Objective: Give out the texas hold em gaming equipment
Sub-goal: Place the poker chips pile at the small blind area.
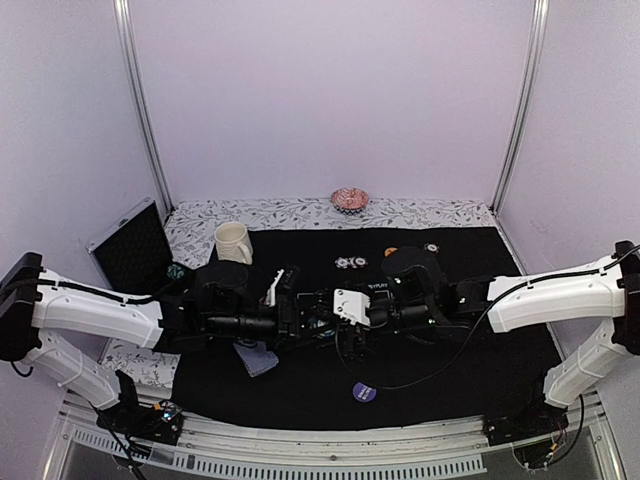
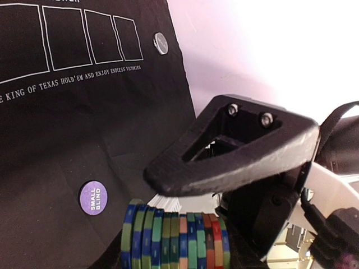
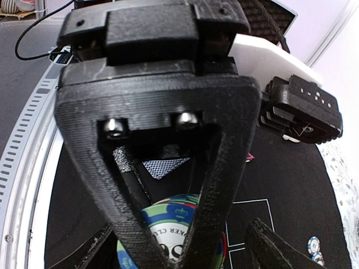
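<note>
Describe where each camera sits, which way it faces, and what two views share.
Top external: above and behind the bases, looking down on the black mat; both arms show.
Left wrist: on the left arm, looking past its own finger at the chip stack and purple button.
Right wrist: on the right arm, looking down past its own finger at a chip stack.
Shared: top and left wrist both show the purple button.
</note>
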Robot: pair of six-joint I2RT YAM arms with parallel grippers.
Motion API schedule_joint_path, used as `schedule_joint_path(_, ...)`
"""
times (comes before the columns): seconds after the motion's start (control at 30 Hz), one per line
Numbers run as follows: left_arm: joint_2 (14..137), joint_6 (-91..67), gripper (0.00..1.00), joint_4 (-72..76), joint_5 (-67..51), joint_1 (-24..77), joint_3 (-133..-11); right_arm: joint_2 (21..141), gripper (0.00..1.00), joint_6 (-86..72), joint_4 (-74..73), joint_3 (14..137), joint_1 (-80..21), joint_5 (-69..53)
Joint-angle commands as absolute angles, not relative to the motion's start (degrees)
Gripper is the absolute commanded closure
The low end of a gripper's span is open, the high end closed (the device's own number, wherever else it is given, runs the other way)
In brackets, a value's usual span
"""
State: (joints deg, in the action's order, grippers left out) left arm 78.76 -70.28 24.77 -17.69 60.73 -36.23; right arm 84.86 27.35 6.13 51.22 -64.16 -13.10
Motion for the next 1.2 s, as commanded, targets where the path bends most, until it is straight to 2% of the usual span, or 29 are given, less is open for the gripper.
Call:
schedule_joint_path(0.0,78.7,-70.6,1.00,29.5,-19.2,59.9,-35.7,86.5,0.27,28.3,9.9,52.7,-64.3,-11.8)
schedule_joint_path(0.1,78.6,-70.4,1.00,29.5,-19.3,59.8,-35.6,87.3,0.36,28.1,10.6,53.4,-64.3,-11.7)
schedule_joint_path(0.37,78.4,-70.4,1.00,30.4,-19.7,59.7,-35.4,89.2,0.36,27.3,12.3,53.8,-64.2,-7.7)
schedule_joint_path(0.53,78.3,-70.5,1.00,30.7,-20.0,59.7,-35.2,89.0,0.53,26.7,12.3,53.8,-64.1,-7.3)
schedule_joint_path(0.63,78.4,-70.5,1.00,31.0,-20.1,59.7,-35.1,88.8,0.60,26.1,12.1,53.5,-63.8,-6.8)
schedule_joint_path(0.8,79.3,-69.7,1.00,31.2,-21.4,59.7,-35.1,88.4,0.79,24.1,11.2,53.3,-63.3,-6.9)
schedule_joint_path(0.83,79.5,-69.5,1.00,31.2,-21.9,59.7,-35.0,88.5,0.86,23.8,10.7,53.5,-63.4,-7.1)
schedule_joint_path(0.93,80.3,-69.3,0.97,31.5,-22.5,59.6,-33.8,89.3,0.94,21.9,8.1,54.2,-63.3,-7.1)
schedule_joint_path(1.17,82.9,-68.8,0.88,32.6,-24.5,59.7,-28.3,92.0,0.98,14.8,2.7,52.5,-68.2,-5.7)
